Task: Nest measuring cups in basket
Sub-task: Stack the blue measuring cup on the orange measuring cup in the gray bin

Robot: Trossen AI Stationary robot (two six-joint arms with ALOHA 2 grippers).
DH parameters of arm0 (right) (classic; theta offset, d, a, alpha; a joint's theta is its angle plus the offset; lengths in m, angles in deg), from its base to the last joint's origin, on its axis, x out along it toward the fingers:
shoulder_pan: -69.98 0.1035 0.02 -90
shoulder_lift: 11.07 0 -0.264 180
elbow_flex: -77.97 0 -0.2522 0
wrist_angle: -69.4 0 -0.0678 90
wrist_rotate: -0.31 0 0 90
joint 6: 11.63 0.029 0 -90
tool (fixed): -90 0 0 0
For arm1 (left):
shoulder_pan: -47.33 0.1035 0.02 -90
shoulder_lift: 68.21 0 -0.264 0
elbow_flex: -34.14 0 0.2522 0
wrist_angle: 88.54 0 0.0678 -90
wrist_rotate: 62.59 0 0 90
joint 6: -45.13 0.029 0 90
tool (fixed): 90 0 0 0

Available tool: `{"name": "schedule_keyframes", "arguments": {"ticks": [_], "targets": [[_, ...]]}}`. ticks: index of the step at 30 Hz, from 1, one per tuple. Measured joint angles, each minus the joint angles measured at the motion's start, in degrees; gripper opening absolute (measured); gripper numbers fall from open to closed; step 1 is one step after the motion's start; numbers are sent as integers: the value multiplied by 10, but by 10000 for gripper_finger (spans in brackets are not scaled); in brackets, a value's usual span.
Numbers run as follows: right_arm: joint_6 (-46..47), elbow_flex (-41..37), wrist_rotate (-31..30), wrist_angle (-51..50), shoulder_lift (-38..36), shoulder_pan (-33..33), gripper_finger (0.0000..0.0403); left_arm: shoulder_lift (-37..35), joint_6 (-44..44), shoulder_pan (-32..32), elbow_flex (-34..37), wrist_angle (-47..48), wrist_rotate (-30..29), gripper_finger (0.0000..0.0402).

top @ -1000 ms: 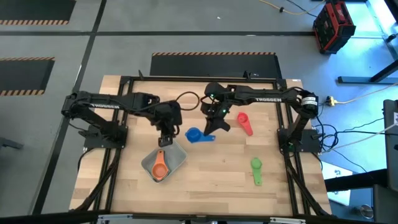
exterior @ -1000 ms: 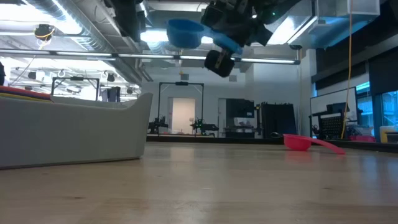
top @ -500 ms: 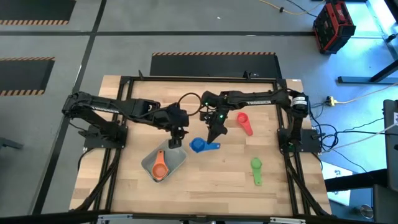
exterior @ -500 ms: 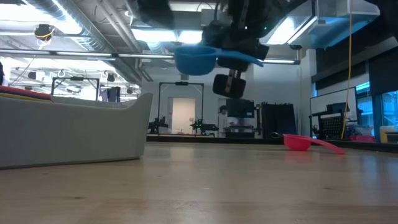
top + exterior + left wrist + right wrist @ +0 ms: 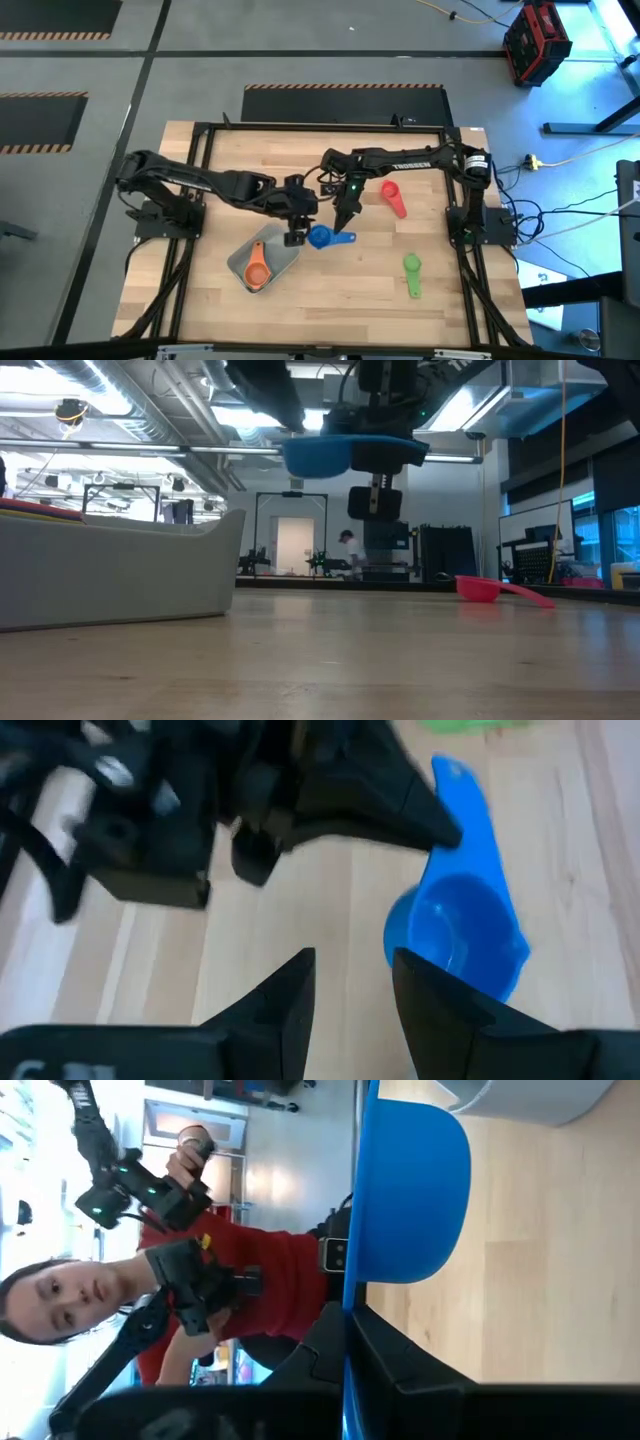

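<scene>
The blue measuring cup (image 5: pixel 318 237) hangs in the air over the table's middle, held level by my right gripper (image 5: pixel 345 222), which is shut on its handle. My left gripper (image 5: pixel 296 236) is open right beside the cup's bowl (image 5: pixel 455 935), on the basket side; I cannot tell whether a finger touches the bowl. The pale grey-blue basket (image 5: pixel 280 262) sits on the table near the left gripper, with an orange cup (image 5: pixel 257 270) lying in it. A pink-red cup (image 5: pixel 392 197) and a green cup (image 5: pixel 412 272) lie on the wood to the right. My right gripper pinches the blue cup's flat handle (image 5: pixel 452 795) between its two fingers (image 5: pixel 415 815), near the bowl. The fingers slant down from the far side. The cup is lifted clear of the table (image 5: pixel 320 455), its bowl level and open upward.
The low view shows the basket's wall (image 5: pixel 150 575) at the left and the pink-red cup (image 5: pixel 490 590) resting on the table at the right. Bare wood lies between the basket and the green cup. A person in red shows beyond the table in the right wrist view.
My right gripper has carried the blue cup down and toward the table's near edge, and the cup has gone from tilted to level. My left gripper has moved toward the table's right, from above the basket to the cup's bowl.
</scene>
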Motion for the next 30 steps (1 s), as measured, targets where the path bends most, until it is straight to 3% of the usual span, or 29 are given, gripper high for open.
{"name": "schedule_keyframes", "arguments": {"ticks": [12,20,30], "targets": [[45,0,28,12,0,0,11,37,47,-13,-2,-72,17,128],[88,0,67,18,0,0,11,51,56,-16,0,-66,19,128],[104,0,71,28,0,0,12,56,45,-16,0,-76,19,128]]}}
